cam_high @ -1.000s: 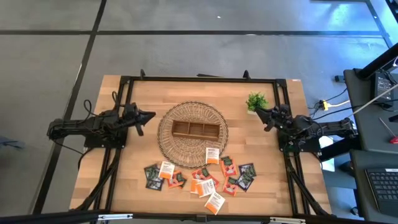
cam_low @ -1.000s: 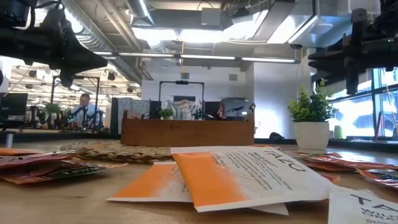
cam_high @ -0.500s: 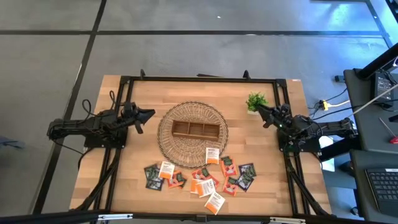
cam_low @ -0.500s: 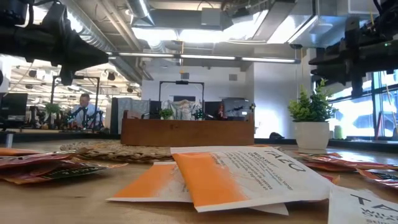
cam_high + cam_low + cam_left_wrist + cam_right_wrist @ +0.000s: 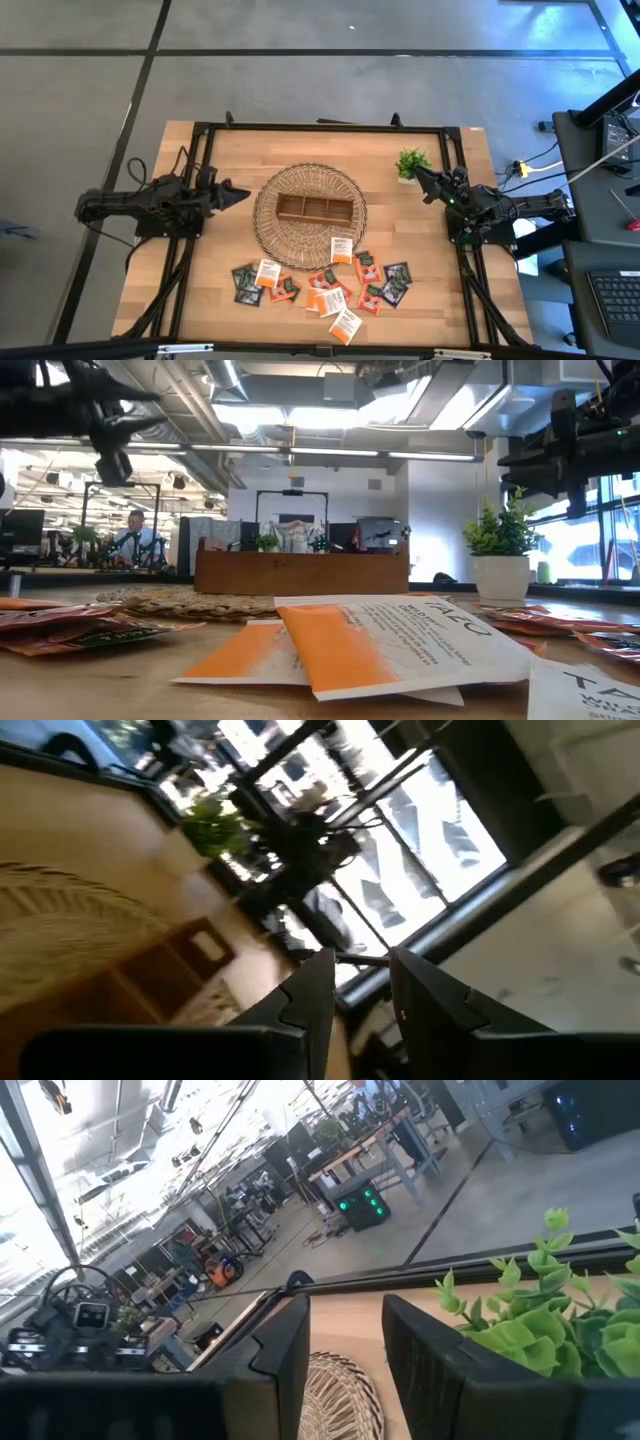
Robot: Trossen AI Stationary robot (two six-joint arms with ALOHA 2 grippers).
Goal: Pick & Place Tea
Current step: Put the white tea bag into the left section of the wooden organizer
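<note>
Seen from above: a light wooden slatted table (image 5: 200,290) with a black frame round its edge. At centre frame, a round woven wicker basket (image 5: 268,222) holding a brown wooden three-compartment tray (image 5: 313,208). Below the basket, toward lower centre, a loose scatter of small flat square tea-bag sachets (image 5: 325,283), orange, white with orange, red and dark green-black, some overlapping, all but one lying on the table outside the basket; one white-and-orange sachet (image 5: 342,249) lying on the basket's lower right part. Upper right of centre, a small green potted plant (image 5: 411,162) in a white pot.

At left of frame, the left end effector (image 5: 238,194), pointing toward the basket's left rim and stopping just short of it, raised off the table, released with a narrow gap between its dark fingers (image 5: 312,992), nothing held. At right of frame, the right end effector (image 5: 419,177), just beside the plant, also off the table, released with its fingers (image 5: 285,1338) apart and empty.

From table height: large orange-and-white sachets (image 5: 370,645) lying flat in the foreground, tray and basket behind them, the plant (image 5: 500,550) at right. A seated person (image 5: 134,538) far back in the room at left.
</note>
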